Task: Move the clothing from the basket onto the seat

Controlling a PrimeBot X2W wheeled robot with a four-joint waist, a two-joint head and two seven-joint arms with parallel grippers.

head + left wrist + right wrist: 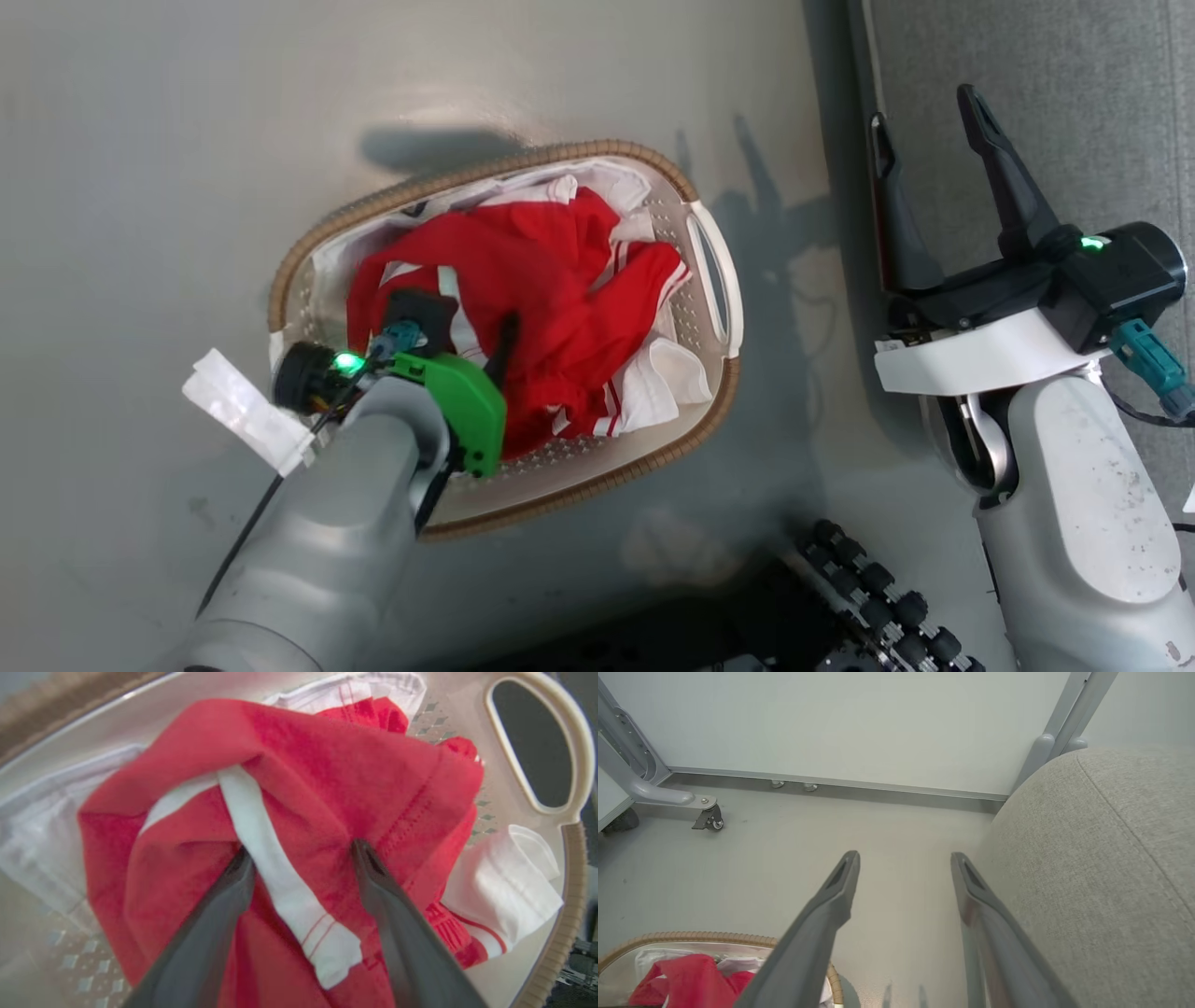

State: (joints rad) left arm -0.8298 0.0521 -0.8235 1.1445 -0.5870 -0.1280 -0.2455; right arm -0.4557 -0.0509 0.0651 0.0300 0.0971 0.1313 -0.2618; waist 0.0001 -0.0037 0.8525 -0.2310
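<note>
Nearest, left pincer (301,851) spread wide, pinching nothing, both long dark fingertips (243,858) down against the bright red soft clothing (317,765) with white stripes, one white band lying between them. On that wrist, one bright green plastic cover (457,401) and one small white tag (243,411), any print on it too small to read. Clothing heaped and crumpled inside the one oval cream-white plastic basket (714,280) with slotted sides and brown woven rim; number of garments in the heap impossible to tell. White clothing with red trim (672,383) bunched around and under the red, showing at the basket's right end beside the oval side handle (532,742). Basket standing on the smooth grey floor (140,187). Low in the head view, a row of black rollers (878,597) on the robot's base. Further right, right pincer (924,107) likewise spread wide and empty, held apart from the basket, fingers up over the edge of the large grey fabric-upholstered seat (1101,858) with stitched seam. Nothing red on the seat. Farthest, a pale wall panel (831,718), one grey metal post (1073,714) behind the seat, and one grey caster foot (707,819) at the left.
</note>
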